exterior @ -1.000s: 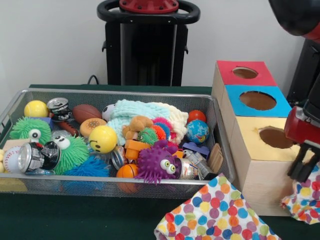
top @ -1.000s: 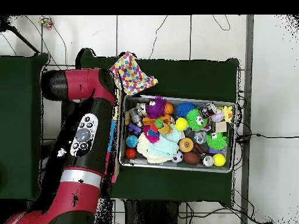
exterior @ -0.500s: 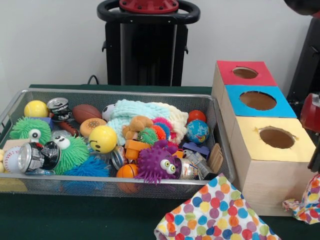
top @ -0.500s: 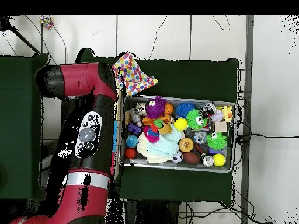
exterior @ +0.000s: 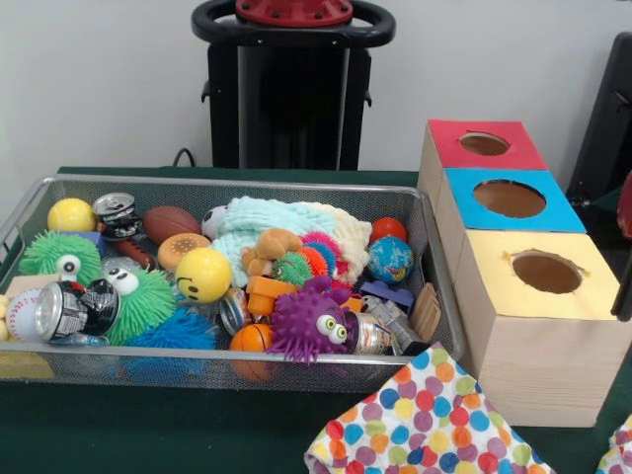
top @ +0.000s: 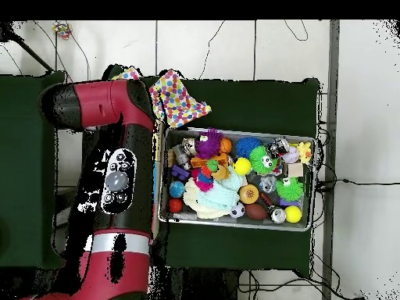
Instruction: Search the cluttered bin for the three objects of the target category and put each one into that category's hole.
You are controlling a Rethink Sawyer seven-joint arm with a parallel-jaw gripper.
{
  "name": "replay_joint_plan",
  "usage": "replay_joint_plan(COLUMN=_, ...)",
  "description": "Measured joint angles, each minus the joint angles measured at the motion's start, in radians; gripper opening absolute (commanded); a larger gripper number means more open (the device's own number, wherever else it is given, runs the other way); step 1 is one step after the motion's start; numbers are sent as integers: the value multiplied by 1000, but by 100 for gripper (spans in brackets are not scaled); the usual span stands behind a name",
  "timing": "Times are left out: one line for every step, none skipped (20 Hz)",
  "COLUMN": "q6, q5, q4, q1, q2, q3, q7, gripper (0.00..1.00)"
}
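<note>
I can't tell my hand's state; arm sits beside the boxes. Polka-dot cloth lies on bench near the bin: light, floppy, so I'd pinch a bunched fold.

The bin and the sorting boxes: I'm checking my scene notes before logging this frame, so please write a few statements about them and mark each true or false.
1. The wire bin holds a purple spiky toy with eyes. True.
2. The yellow smiley ball lies on the green table outside the bin. False: it sits inside the bin among the toys.
3. The three box tops run red, blue, then yellow, each with a round hole. True.
4. A toy is sticking out of the blue box's hole. False: nothing shows in that hole.
5. The polka-dot cloth lies outside the bin, in front of its corner. True.
</note>
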Motion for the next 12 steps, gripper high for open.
replay_joint_plan(q6=0, q5=-4, q4=0, q1=-2, q2=-2, q3=4, q7=0, gripper=100)
replay_joint_plan(q6=0, q5=-9, q4=0, q1=-5, q2=-4, q3=9, q7=0, gripper=100)
replay_joint_plan(q6=0, q5=-18, q4=0, q1=-10, q2=-6, q3=16, q7=0, gripper=100)
replay_joint_plan(q6=0, q5=-30, q4=0, q1=-16, q2=-10, q3=24, q7=0, gripper=100)
replay_joint_plan(q6=0, q5=-36, q4=0, q1=-20, q2=-11, q3=29, q7=0, gripper=100)
replay_joint_plan(q6=0, q5=-41, q4=0, q1=-22, q2=-12, q3=33, q7=0, gripper=100)
replay_joint_plan(q6=0, q5=-46, q4=0, q1=-25, q2=-13, q3=37, q7=0, gripper=100)
replay_joint_plan(q6=0, q5=-51, q4=0, q1=-26, q2=-14, q3=39, q7=0, gripper=100)
replay_joint_plan(q6=2, q5=-67, q4=-3, q1=-30, q2=-14, q3=46, q7=0, gripper=100)
replay_joint_plan(q6=4, q5=-73, q4=-5, q1=-31, q2=-14, q3=47, q7=0, gripper=100)
replay_joint_plan(q6=7, q5=-78, q4=-7, q1=-31, q2=-13, q3=48, q7=0, gripper=100)
replay_joint_plan(q6=12, q5=-85, q4=-11, q1=-30, q2=-12, q3=48, q7=0, gripper=100)
